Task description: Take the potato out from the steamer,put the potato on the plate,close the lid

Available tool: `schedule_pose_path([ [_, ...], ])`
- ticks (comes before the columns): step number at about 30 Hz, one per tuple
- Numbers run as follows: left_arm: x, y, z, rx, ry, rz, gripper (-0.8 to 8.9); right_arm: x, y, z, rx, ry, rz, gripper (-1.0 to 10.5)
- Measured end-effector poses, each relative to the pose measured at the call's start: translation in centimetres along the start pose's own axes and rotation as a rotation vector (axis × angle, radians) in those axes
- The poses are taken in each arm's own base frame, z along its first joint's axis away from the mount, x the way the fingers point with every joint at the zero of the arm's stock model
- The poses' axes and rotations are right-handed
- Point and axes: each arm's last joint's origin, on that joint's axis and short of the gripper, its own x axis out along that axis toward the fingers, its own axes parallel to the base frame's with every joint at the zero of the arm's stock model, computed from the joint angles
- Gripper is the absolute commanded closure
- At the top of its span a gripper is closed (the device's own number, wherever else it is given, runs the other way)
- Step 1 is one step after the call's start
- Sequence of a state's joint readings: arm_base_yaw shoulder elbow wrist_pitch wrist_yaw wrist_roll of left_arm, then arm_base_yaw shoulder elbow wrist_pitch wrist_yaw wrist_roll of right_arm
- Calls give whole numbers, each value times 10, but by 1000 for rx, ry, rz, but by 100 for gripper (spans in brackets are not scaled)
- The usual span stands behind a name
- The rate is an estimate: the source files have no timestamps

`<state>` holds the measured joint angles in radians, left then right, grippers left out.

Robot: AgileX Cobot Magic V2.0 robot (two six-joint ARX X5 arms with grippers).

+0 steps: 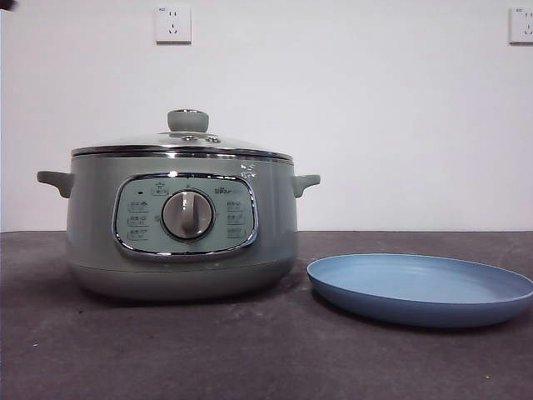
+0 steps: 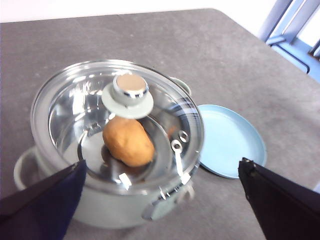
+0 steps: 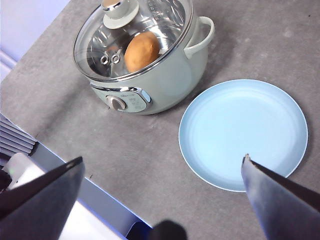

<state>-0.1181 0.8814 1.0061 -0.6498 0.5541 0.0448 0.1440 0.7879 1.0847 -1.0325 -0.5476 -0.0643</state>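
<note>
The pale green steamer [image 1: 183, 229] stands on the dark table with its glass lid [image 1: 185, 143] closed on it. The blue plate [image 1: 420, 287] lies empty beside it. Through the lid, the orange-brown potato [image 2: 128, 141] rests inside the pot; it also shows in the right wrist view [image 3: 142, 51]. My left gripper [image 2: 162, 200] is open, high above the steamer [image 2: 110, 150] and lid [image 2: 117, 117]. My right gripper [image 3: 162, 200] is open, high above the table near the plate [image 3: 243, 132]. Only a black tip [image 1: 7, 4] shows in the front view's top corner.
Two wall sockets [image 1: 172, 24] sit on the white wall behind. The table's near edge and metal framing [image 3: 30, 165] show in the right wrist view. A blue frame [image 2: 292, 35] stands beyond the table's far corner.
</note>
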Motion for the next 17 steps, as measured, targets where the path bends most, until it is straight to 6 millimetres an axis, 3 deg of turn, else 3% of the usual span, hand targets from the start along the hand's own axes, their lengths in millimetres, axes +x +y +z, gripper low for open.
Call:
schedule_pose_path([
  [9, 68, 7, 46, 113, 90, 51, 176, 0, 0, 0, 0, 0, 0, 290],
  [17, 134, 16, 60, 163, 153, 62, 176, 0, 0, 0, 0, 0, 0, 290],
])
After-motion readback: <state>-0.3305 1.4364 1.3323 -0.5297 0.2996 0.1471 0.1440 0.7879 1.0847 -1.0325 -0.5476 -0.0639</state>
